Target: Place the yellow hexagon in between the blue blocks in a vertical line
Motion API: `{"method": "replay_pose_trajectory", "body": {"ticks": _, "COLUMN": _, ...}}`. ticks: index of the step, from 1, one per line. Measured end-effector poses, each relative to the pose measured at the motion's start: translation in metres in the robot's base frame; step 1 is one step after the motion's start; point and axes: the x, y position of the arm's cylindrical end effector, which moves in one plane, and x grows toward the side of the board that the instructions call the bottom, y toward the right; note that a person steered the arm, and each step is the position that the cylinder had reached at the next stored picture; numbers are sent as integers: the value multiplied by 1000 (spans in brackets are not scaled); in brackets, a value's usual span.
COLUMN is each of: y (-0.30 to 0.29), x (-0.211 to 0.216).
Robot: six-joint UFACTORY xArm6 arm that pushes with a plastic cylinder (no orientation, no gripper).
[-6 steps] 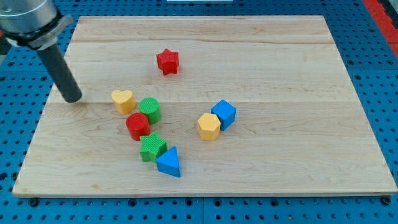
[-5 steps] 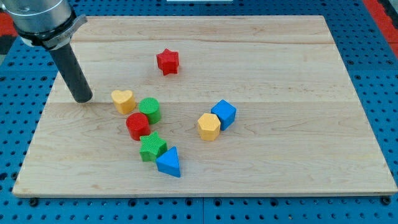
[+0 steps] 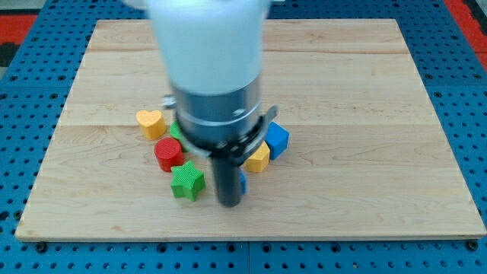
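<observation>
Now my tip (image 3: pixel 229 204) sits low-centre, right of the green star (image 3: pixel 187 183); the arm hides most of the blue triangle, just below the yellow hexagon (image 3: pixel 259 159).

The counter (image 3: pixel 365 114) is pale, matt wood with a visible grain — the green star (image 3: pixel 187 183), red cylinder (image 3: pixel 168 153) and yellow heart (image 3: pixel 150 122) look like finely ribbed matt plastic — while the rod (image 3: pixel 227 179) is dark and dull under a brushed-metal collar (image 3: pixel 221 118).
</observation>
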Motion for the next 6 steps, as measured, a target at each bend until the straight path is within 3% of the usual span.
{"method": "replay_pose_trajectory", "body": {"ticks": 5, "y": 110, "x": -159}}
{"method": "replay_pose_trajectory", "body": {"ticks": 6, "y": 64, "x": -173}}
